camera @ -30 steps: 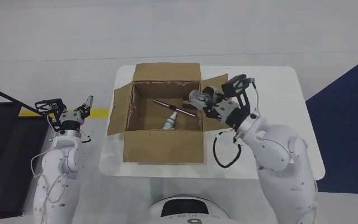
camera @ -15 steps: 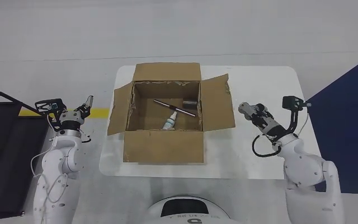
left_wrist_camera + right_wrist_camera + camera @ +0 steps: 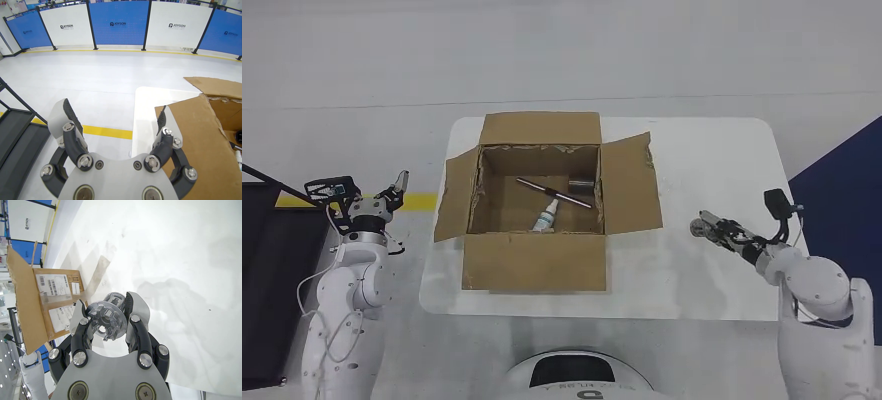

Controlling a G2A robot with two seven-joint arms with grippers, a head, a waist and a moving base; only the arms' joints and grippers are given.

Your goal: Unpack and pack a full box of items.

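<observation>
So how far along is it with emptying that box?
Partway, perhaps. Done: the box is open. In hand: the right tool grips a metal wheel-like part over the table beside the box, not yet set down. To do: a rod, a small bottle and a dark round piece lie inside. The left tool hangs open, off the table.

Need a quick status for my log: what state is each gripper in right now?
Left gripper: open, holding nothing.
Right gripper: shut on the metal part.
</observation>
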